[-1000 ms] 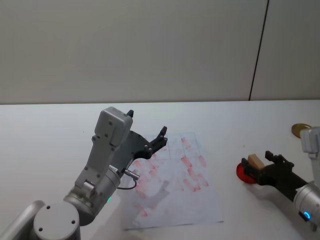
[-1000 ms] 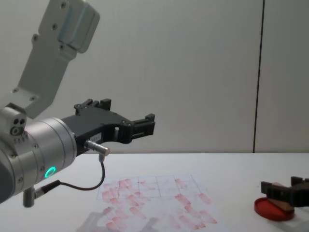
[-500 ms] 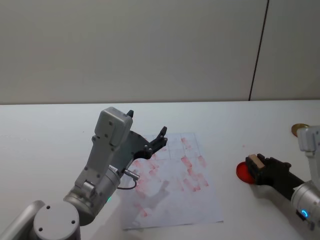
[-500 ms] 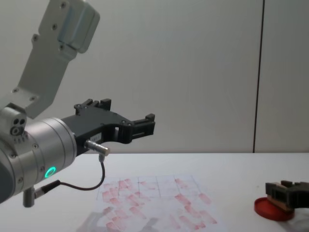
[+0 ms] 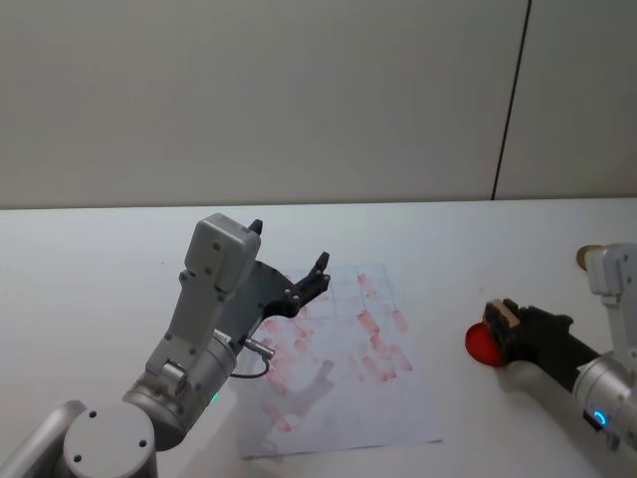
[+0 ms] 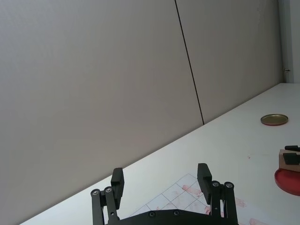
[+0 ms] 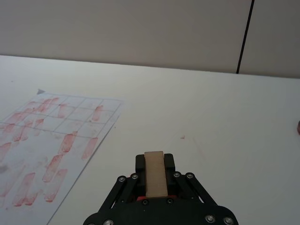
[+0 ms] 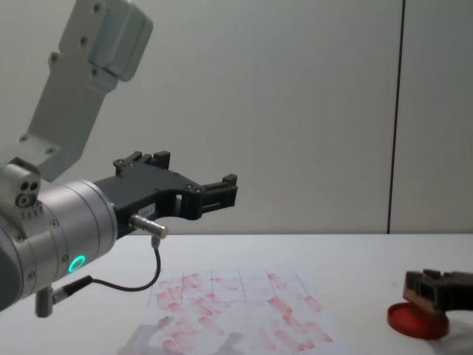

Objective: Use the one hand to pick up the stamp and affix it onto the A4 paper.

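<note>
**One stamp clamped over the ink pad, left arm idle above the sheet**

One white tabletop (image 5: 100, 259) carries everything. The A4 paper (image 5: 343, 388) lies near its middle, reaching toward the near edge, and its faint grid is crowded with reddish-pink rectangular stamp marks.

The left end effector (image 6: 161, 176) hangs in the air above the paper's far left corner. Its two black fingers are spread wide with nothing between them.

The right end effector (image 5: 503, 317) reaches in low from the tabletop's right side, well apart from the paper. Its jaws are closed on the stamp (image 7: 154, 173), a tan wooden block standing upright between them.

The stamp sits directly over the round red ink pad (image 8: 414, 322); whether its base touches the pad cannot be told.

A small brass-coloured disc (image 6: 274, 119) lies flat farther back, near the right edge.
</note>
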`<state>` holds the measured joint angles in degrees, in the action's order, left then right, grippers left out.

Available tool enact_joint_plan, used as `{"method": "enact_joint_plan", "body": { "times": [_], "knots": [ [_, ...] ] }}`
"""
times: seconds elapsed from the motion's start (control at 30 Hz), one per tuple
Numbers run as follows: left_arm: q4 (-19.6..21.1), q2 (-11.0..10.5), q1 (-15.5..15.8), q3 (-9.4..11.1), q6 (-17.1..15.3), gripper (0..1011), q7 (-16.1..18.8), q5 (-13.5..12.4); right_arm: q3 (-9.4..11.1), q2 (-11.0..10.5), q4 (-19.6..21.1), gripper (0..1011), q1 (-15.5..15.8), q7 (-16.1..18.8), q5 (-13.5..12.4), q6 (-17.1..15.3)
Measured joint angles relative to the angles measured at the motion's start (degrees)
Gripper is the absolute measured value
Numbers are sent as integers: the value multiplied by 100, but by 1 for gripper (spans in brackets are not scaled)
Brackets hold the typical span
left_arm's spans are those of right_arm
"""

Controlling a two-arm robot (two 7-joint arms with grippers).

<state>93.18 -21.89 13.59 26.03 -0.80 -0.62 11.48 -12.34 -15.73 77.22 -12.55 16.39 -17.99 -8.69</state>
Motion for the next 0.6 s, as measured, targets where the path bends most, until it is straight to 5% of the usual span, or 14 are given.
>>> {"method": "enact_joint_plan", "body": {
  "times": [0.6],
  "knots": [
    [0,0,0,0,0,993,0,0,-236,157,537,219,-79,422,296,213]
  ]
}}
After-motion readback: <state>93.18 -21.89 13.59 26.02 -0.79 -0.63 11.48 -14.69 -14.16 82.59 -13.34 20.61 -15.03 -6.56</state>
